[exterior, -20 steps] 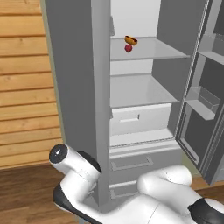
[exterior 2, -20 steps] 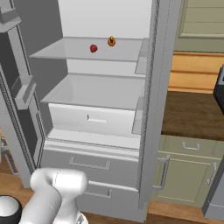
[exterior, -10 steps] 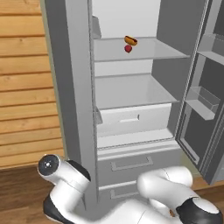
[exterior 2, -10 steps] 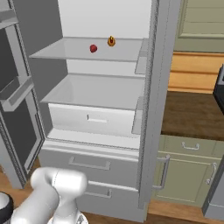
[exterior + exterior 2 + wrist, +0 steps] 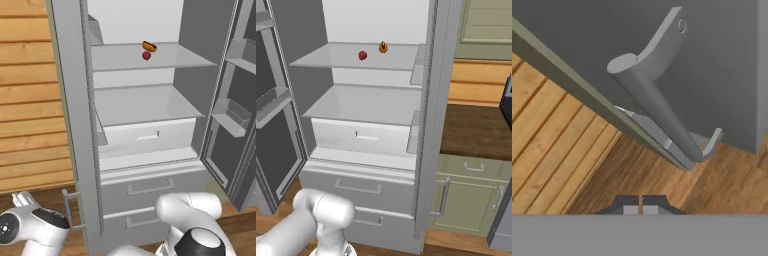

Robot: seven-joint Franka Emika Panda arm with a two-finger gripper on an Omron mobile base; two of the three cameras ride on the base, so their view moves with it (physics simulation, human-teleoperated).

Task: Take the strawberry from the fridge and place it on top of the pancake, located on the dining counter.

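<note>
Strawberry (image 5: 146,56), a small red fruit, is seen at upper centre of the left base view on the upper shelf (image 5: 165,59) of the open fridge (image 5: 75,100); in the right base view it appears at upper left-centre (image 5: 362,55). Just beside it, toward the back of the shelf, an orange-yellow hot dog (image 5: 149,46) is shown (apart from the fruit or touching it, cannot be told). Below the shelf a second shelf and a white drawer bin (image 5: 147,136) are visible, with two grey drawer fronts (image 5: 150,187) at the bottom. The right-hand fridge door (image 5: 235,110), with its door bins, is swung open at the right edge of the left base view. The gripper (image 5: 641,209) is seen at bottom centre of the hand view with its two finger tips pressed together, nothing between them. Above it in that view a grey bar handle (image 5: 657,107) on a grey door panel is seen, with wood flooring (image 5: 572,165) at lower left.
</note>
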